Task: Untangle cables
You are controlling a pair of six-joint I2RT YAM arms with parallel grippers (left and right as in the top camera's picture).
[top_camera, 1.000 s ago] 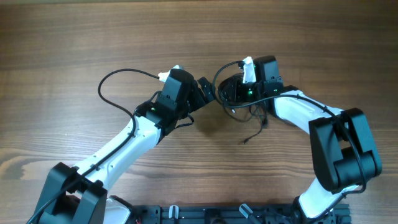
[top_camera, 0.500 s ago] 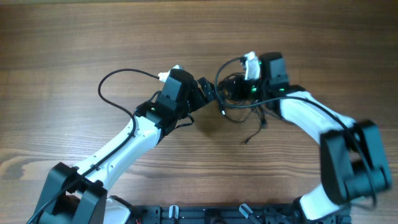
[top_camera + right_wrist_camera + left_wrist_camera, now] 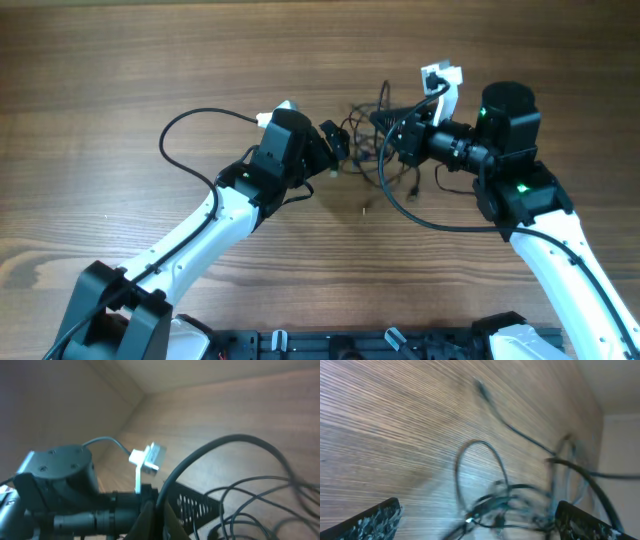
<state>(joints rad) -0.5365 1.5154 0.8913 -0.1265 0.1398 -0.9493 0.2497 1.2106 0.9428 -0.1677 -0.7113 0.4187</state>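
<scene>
Left hand: your left hand (image 3: 340,150) is standing wide open near the middle of the worktop (image 3: 140,60). Its jaws are pointing to the right, towards the cables, and it is holding nothing.
Left fingers, own camera: the two fingers (image 3: 375,521) are sitting far apart at the lower corners of the view. The tangle is lying between them and a little in front, and you cannot tell if it is touching them.
Right hand: your right hand (image 3: 385,122) is pointing to the left and is closed tight. It is gripping the cables at the right side of the tangle.
Right fingers, own camera: the fingers (image 3: 150,517) are pressing together. A black cord is coming out just at their tips and is bending up in a wide arc.
Cables: the cables (image 3: 365,152) are making a loose tangle of thin black loops between the two hands. They are near the middle of the worktop, a little towards its far edge.
Loose cord: one loose cord (image 3: 510,427) is running out of the tangle over the wood and is ending in a small plug (image 3: 480,385).
Hands together: the two hands are facing each other, near but apart, with the tangle between them.
Sharpness: the left wrist view is blurring, so you cannot tell how many cords are crossing.
</scene>
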